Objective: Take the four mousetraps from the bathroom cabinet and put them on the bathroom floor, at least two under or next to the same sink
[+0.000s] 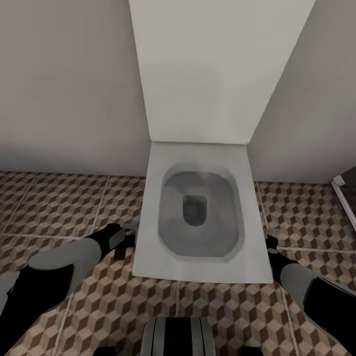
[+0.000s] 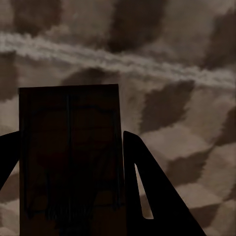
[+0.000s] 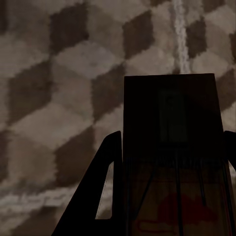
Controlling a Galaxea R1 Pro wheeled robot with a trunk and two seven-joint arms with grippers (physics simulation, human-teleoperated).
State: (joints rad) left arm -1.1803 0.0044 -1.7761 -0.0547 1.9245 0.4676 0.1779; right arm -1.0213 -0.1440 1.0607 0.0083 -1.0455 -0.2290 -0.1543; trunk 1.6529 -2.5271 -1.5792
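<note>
Over the toilet (image 1: 200,217), from the head: arms low either side, carrying above the bathroom floor (image 1: 64,207).

Left wrist: left gripper (image 2: 69,162) clamped on a mousetrap (image 2: 69,147).

Right wrist: right gripper (image 3: 172,167) pinching another mousetrap (image 3: 172,147), seemingly ready for setting down.

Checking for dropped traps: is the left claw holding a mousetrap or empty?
Holding one. The left claw has a dark flat mousetrap between its fingers, above the tiled floor.
</note>
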